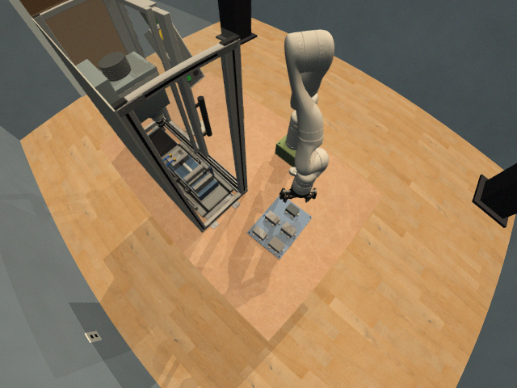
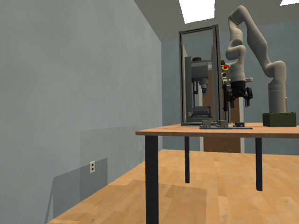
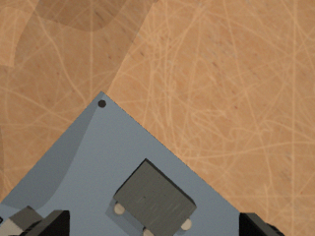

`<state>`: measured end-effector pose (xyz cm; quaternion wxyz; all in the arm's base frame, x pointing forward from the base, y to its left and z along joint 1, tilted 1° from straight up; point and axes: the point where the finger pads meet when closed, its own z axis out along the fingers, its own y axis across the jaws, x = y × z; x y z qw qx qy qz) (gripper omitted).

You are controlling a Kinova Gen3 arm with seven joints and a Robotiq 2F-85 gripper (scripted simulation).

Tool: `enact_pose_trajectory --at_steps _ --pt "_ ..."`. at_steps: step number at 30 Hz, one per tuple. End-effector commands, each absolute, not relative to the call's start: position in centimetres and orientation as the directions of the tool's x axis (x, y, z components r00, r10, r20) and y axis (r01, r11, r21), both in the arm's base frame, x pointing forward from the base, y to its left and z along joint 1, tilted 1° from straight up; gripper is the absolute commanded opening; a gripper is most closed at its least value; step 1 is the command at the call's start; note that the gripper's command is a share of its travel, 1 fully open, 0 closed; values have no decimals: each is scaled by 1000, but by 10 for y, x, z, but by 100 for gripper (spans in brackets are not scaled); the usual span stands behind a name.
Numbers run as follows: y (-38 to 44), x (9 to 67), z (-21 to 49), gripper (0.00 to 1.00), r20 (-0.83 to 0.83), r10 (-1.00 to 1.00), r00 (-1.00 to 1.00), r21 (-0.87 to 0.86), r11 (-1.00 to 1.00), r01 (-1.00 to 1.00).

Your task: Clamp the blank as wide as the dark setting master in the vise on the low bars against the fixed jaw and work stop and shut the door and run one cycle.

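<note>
The dark setting master (image 1: 292, 209) (image 2: 239, 124) (image 3: 155, 197) sits on the blue plate (image 1: 304, 217) (image 2: 248, 128) (image 3: 98, 162), beside small round pins. Several lighter blanks stand on the same plate, among them one blank (image 1: 272, 217) near the master and another blank (image 1: 276, 244) at the far corner; a corner of a blank (image 3: 11, 228) shows at lower left in the wrist view. My gripper (image 1: 297, 199) (image 2: 239, 105) (image 3: 154, 225) is open and empty, above the plate at the master's end. The vise (image 1: 197, 174) is inside the guard; I cannot make out its low bars clearly.
The guard's front post (image 1: 237, 116) stands between plate and vise. The black door handle (image 1: 204, 115) (image 2: 225, 97) is set back from it; that side looks open. The column carries the black knob (image 2: 224, 74) and green button (image 1: 188, 78) (image 2: 225, 81). The green arm base (image 2: 279, 119) is right.
</note>
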<state>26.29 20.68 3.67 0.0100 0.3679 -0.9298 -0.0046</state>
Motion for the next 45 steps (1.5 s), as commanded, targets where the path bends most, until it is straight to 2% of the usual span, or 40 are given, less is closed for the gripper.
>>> enact_pose_trajectory --at_steps 1,10,15,27,32,45 --pt "214 265 39 100 -2 -657 -754 10 754 -657" --pt "214 265 39 100 -2 -657 -754 10 754 -657" --pt "214 266 39 100 -8 -546 -838 9 838 -546" --pt "214 266 39 100 -8 -546 -838 9 838 -546" --pt "211 264 38 100 -4 -344 -939 11 939 -344" --pt "211 265 38 100 -1 -304 -953 10 953 -304"
